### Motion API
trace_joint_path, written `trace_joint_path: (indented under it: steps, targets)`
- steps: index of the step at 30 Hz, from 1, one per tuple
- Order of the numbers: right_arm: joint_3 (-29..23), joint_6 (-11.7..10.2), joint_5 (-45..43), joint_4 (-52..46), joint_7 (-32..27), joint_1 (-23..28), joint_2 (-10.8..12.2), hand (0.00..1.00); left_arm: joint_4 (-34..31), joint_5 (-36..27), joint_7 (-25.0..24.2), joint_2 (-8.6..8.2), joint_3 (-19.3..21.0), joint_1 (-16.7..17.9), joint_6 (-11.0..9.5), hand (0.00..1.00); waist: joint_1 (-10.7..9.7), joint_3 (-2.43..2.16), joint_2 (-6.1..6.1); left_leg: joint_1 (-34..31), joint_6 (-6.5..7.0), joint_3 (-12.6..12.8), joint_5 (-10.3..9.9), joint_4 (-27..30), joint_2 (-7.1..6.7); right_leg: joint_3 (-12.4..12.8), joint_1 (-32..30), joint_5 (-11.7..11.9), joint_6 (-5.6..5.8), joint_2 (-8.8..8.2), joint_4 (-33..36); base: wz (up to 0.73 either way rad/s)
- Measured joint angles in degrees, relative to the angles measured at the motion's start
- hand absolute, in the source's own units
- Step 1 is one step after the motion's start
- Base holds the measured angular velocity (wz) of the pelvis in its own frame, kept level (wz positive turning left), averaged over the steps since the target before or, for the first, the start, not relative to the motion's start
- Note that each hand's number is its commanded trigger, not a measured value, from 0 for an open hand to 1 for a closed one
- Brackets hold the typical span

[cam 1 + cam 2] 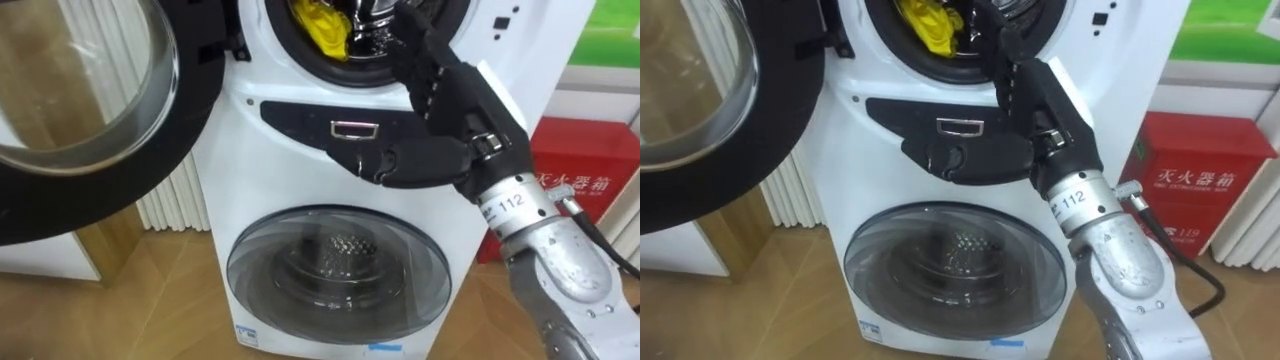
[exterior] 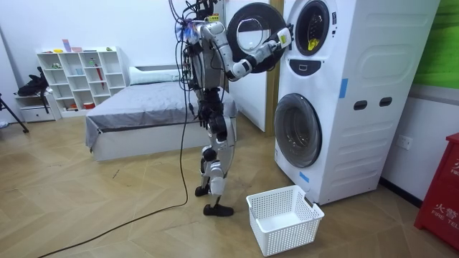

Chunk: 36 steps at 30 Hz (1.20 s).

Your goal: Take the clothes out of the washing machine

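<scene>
Right hand (image 1: 455, 115): spread, empty, reached at the drum (image 1: 362, 38) lower rim.
Yellow garment (image 1: 322, 28): lay ungripped (just inside).
Risk: straight fingers (image 1: 420, 60) could jam on that rim.

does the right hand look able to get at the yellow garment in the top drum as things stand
Probably yes. The upper door is swung open to the left, the right hand is at the drum mouth with fingers straight, and the yellow garment lies past its fingertips with nothing between.
</scene>
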Motion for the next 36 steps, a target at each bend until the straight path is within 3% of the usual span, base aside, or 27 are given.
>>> trace_joint_path:
  steps: [5,8,10,11,12,13,16,18,20,21,22,24,25,27,29,30,31,32,34,36]
  targets:
    - [0.49,-0.05,-1.28,1.19,-1.21,-0.07,-0.19,0.00,0.07,0.04,-0.03,0.09,-0.11,-0.04,0.41,0.00,0.65,0.19,-0.32,1.00,0.00,-0.22,0.00,0.08,0.03,-0.12,0.91,-0.02,-0.02,-0.02,0.15,0.00]
    - [0.24,-0.06,-2.32,1.40,-1.36,-0.43,-0.46,0.00,0.19,0.03,-0.10,0.23,0.49,-0.09,0.51,0.00,0.96,0.91,-1.53,0.75,-0.03,-0.37,-0.09,1.01,0.09,0.06,0.78,-0.56,-0.27,0.00,0.89,0.01]
    - [-0.24,-0.04,-3.63,3.17,-1.71,-0.57,-0.47,0.00,1.03,0.31,-0.57,0.65,0.85,-0.11,0.67,0.00,1.09,1.23,-2.28,-1.59,-0.49,-0.51,-2.20,6.91,0.76,0.08,0.12,-2.29,-0.55,0.08,3.50,0.06]
    - [-0.34,-0.05,-3.99,3.44,-1.82,-0.60,-0.47,0.00,0.99,0.44,-0.60,0.76,0.80,-0.22,0.78,0.00,1.26,1.09,-2.54,-2.52,-0.57,-0.53,-2.85,9.11,1.01,0.13,-0.37,-2.99,-0.67,0.14,4.48,0.00]
    - [-0.47,-0.24,-4.02,3.96,-2.06,-0.66,-0.49,0.00,0.98,0.43,-0.64,1.06,0.81,-0.20,0.88,0.00,1.86,1.07,-3.02,-5.18,-0.63,-0.61,-3.82,14.98,1.47,0.25,-1.19,-4.31,-1.00,0.03,6.45,-0.06]
    - [-0.42,-0.48,-4.04,4.83,-2.43,-0.69,-0.47,0.00,0.99,0.44,-0.80,1.21,0.80,-0.15,0.96,0.00,2.37,1.07,-3.04,-7.60,-0.56,-1.01,-4.26,21.11,2.25,0.49,-1.12,-5.07,-1.42,0.12,7.63,-0.08]
    - [-0.30,-0.65,-4.07,5.75,-3.62,-0.70,-0.47,0.00,1.03,0.46,-1.96,1.27,0.76,0.54,1.54,0.00,3.30,1.27,-2.26,-11.73,-0.49,-2.12,-4.00,31.55,3.93,0.37,0.76,-6.76,-2.77,1.20,8.63,0.03]
    - [-0.26,-1.12,-3.75,7.35,-4.49,-1.54,-0.71,0.00,0.99,0.46,-2.84,1.22,0.71,0.53,1.84,0.00,3.14,1.36,-2.47,-14.71,-0.54,-2.25,-4.32,29.55,2.86,0.49,0.70,-7.75,-3.10,1.10,9.33,0.11]
    - [-0.25,-1.09,-3.46,10.64,-4.88,-3.13,-0.78,0.00,0.93,0.55,-2.89,1.15,0.71,0.57,2.13,0.00,3.86,1.37,-2.64,-18.14,-0.76,-2.05,-3.51,23.17,1.73,0.64,0.70,-8.04,-3.12,0.91,9.22,-0.10]
    - [-0.20,-0.79,-3.24,12.85,-5.02,-4.29,-0.80,0.00,0.93,0.55,-2.89,1.23,0.74,0.66,2.32,0.00,4.37,1.31,-2.72,-19.61,-0.40,-1.73,-0.70,16.55,1.28,0.75,0.85,-8.25,-3.01,0.92,9.21,-0.36]
    - [0.04,-0.15,-2.88,13.33,-5.07,-4.39,-0.77,0.00,0.88,0.42,-2.91,1.50,0.81,0.91,2.62,0.00,5.06,0.90,-3.34,-20.24,-0.17,-1.77,3.70,12.56,0.98,1.44,0.94,-8.45,-2.65,0.67,9.00,-0.39]
    - [0.28,-0.23,-2.08,13.28,-5.21,-4.42,-0.83,0.00,0.74,0.45,-2.96,1.53,0.81,1.08,2.77,0.00,4.41,0.43,-4.10,-19.66,0.75,-1.79,8.96,9.13,0.04,1.87,1.67,-8.85,-1.89,0.51,8.26,-0.07]
    - [0.41,-0.22,-2.14,13.29,-5.67,-4.43,-0.92,0.00,0.32,0.58,-3.01,1.48,0.84,1.03,2.47,0.00,3.63,0.24,-4.84,-18.68,1.41,-1.48,9.70,8.38,-0.75,2.20,2.42,-8.82,-1.26,0.07,6.89,0.12]
    - [0.41,-0.24,-2.27,13.24,-6.27,-4.71,-1.26,0.00,-0.19,0.71,-3.07,1.16,0.84,1.04,2.01,0.00,3.55,0.22,-4.93,-18.04,1.82,-0.42,8.30,9.37,-1.31,2.73,3.57,-8.17,-0.55,-0.70,5.56,-0.08]
    - [0.47,-0.27,-1.59,13.07,-7.15,-4.81,-1.76,0.00,-0.46,0.65,-3.23,1.21,0.82,0.07,1.90,0.00,2.80,0.59,-4.51,-18.17,2.35,0.12,6.60,11.56,-1.99,2.77,5.24,-7.82,0.06,-1.33,5.02,0.03]
    - [0.48,-0.71,-1.54,11.77,-7.66,-4.56,-2.33,0.00,-0.67,0.67,-3.36,1.30,0.83,-0.44,1.91,0.00,1.87,0.83,-4.06,-17.79,2.71,0.95,5.63,11.89,-2.38,2.92,5.88,-8.07,0.57,-1.99,5.05,0.03]
    - [0.37,-1.19,-1.32,11.21,-7.87,-4.57,-2.99,0.00,-1.35,0.66,-3.72,1.54,0.82,-0.90,2.07,0.00,0.89,0.78,-4.01,-17.33,3.19,1.55,4.88,11.79,-3.11,3.07,6.05,-8.63,1.56,-2.97,5.30,-0.05]
    - [0.38,-1.53,-1.35,11.21,-7.89,-4.54,-3.59,0.00,-1.50,0.66,-3.78,1.56,0.84,-1.19,2.06,0.00,0.60,0.80,-3.97,-17.32,3.36,1.68,4.64,11.97,-3.38,3.14,6.07,-8.75,1.77,-3.35,5.56,-0.13]
    - [-0.04,-2.24,-1.69,10.88,-8.33,-4.51,-4.43,0.00,-1.47,0.62,-3.83,1.39,0.66,-3.17,2.35,0.00,-0.48,0.76,-3.66,-16.33,4.75,3.71,3.02,11.80,-4.89,2.80,4.77,-10.07,4.09,-5.69,11.33,0.04]
    - [-1.08,-2.31,-3.46,11.12,-9.07,-4.36,-4.90,0.00,-1.55,0.61,-3.80,1.39,0.57,-4.74,2.60,0.00,-1.63,0.81,-3.59,-14.19,5.70,4.68,2.00,11.22,-5.55,2.79,2.78,-10.43,4.76,-7.91,19.23,0.21]
